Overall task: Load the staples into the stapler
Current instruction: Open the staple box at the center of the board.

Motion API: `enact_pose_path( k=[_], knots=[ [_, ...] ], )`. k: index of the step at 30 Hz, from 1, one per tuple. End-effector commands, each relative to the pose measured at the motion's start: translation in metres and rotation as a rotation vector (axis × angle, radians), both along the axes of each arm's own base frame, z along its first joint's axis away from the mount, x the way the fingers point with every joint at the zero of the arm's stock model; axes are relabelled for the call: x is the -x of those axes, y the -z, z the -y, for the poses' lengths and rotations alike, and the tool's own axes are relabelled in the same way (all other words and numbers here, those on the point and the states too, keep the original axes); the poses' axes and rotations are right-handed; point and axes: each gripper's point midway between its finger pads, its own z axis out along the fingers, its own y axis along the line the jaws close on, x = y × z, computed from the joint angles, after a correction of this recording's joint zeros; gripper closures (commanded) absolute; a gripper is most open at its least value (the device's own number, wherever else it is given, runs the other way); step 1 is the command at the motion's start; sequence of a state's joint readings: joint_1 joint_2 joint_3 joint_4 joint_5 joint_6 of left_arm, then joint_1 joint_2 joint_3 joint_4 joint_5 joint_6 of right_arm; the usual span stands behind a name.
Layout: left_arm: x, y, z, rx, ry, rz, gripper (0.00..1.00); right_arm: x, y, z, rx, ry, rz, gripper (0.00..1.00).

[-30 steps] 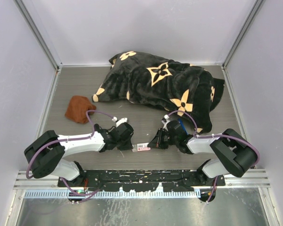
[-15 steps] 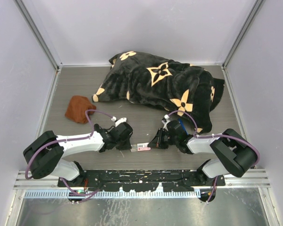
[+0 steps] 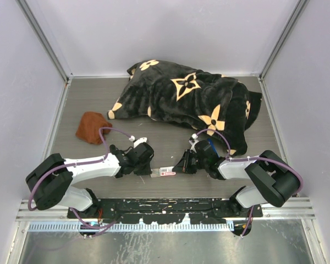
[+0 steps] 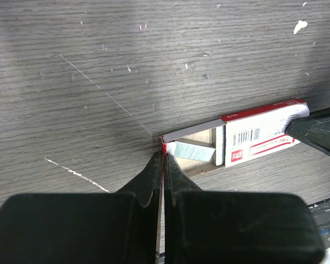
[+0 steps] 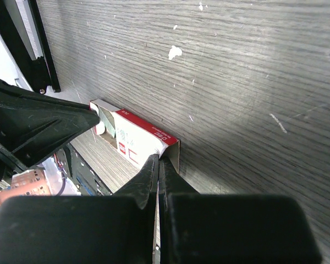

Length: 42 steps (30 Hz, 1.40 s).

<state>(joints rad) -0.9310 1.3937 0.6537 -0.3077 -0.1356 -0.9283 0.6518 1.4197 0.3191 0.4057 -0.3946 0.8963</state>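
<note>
Flat white, red-labelled cardboard staple box (image 3: 166, 172) on the grey tabletop (image 3: 88, 99), its long axis spanning from left fingers (image 4: 151, 176), pinching the drawn-out greyish tray (image 4: 192, 149) end, to right fingers (image 5: 148, 177), pinching the sleeve end.

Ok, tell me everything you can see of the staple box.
The staple box is small, flat white cardboard with red edges and a barcode label, lying flat on the grey table. Its inner tray is slid partly out, showing a greyish staple strip. The left gripper pinches the tray end; the right gripper pinches the sleeve's opposite end.
</note>
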Motion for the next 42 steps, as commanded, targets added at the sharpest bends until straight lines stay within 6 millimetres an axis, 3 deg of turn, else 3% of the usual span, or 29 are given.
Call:
enact_pose_path(
  k=[1,18,42],
  knots=[
    [-0.008,-0.010,-0.006,-0.021,-0.010,0.037,1.00,-0.007,-0.002,0.004,0.013,0.020,0.034,1.00],
    [-0.021,-0.016,0.008,-0.007,0.048,0.071,1.00,-0.018,-0.008,0.008,0.013,0.058,0.063,1.00],
    [-0.059,-0.014,0.025,-0.018,0.117,0.101,1.00,-0.044,-0.009,0.026,0.013,0.161,0.089,1.00]
  ],
)
